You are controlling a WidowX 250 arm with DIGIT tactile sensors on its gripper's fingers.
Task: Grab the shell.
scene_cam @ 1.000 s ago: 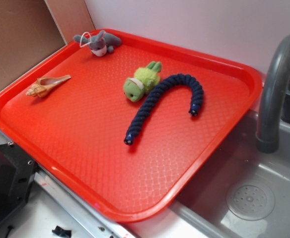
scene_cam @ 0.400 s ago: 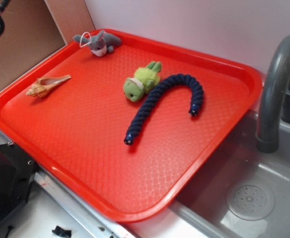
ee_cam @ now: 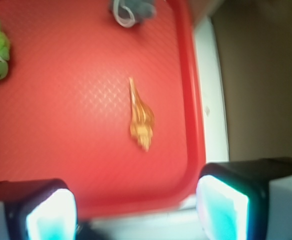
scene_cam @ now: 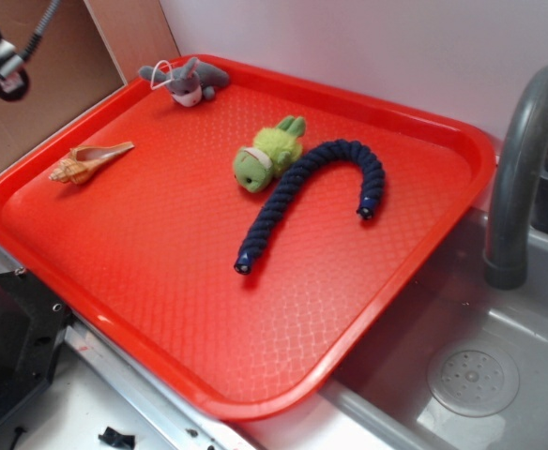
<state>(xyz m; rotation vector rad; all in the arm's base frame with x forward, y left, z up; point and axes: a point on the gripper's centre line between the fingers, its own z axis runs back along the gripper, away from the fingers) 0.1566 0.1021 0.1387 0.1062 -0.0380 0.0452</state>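
Observation:
The shell (scene_cam: 88,161) is a small tan-orange spiral conch lying flat near the left edge of the red tray (scene_cam: 349,309), its long point aimed toward the tray's back. In the wrist view the shell (ee_cam: 141,117) lies well ahead of my gripper (ee_cam: 136,210), roughly on its centre line. Both fingertips (ee_cam: 221,205) stand far apart with nothing between them, so the gripper is open. In the exterior view only part of the gripper (scene_cam: 0,66) shows, high at the top left corner, above and outside the tray's left rim.
On the tray also lie a grey plush (scene_cam: 186,81) at the back, a green plush (scene_cam: 266,154) in the middle and a dark blue curved rope toy (scene_cam: 312,187). A grey sink (scene_cam: 471,375) with a faucet (scene_cam: 523,159) sits to the right. A brown board (scene_cam: 39,94) stands at the left.
The gripper has come into the exterior view at the top left corner and moved slightly lower and rightward. Nothing on the tray has moved.

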